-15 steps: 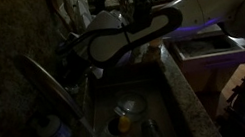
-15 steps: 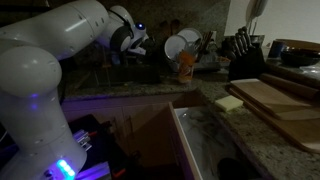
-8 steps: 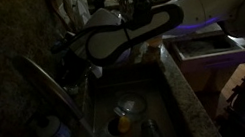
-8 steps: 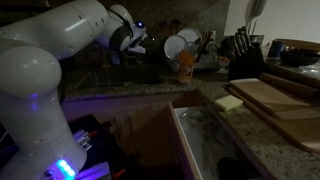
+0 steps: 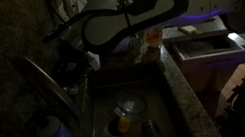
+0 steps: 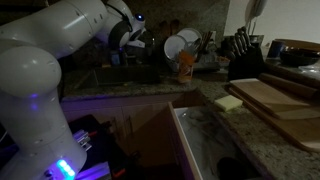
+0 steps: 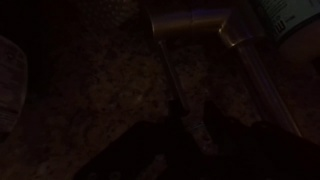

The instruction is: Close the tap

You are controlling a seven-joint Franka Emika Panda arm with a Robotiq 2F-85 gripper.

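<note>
Silvery-grey metal tap (image 5: 47, 84) curves long and slender (a flattened arch).

A dark sink (image 5: 137, 82) holds a round dish (image 5: 127, 107), with a yellow-orange lump (image 5: 122, 125) at its near edge. A white bottle (image 5: 55, 134) stands left of the basin. In an exterior view, white plates (image 6: 177, 45) stand far back, with a knife block (image 6: 243, 55) to their right. Nearer are wooden boards (image 6: 275, 100), with a yellow sponge (image 6: 229, 102) just beside them.
</note>
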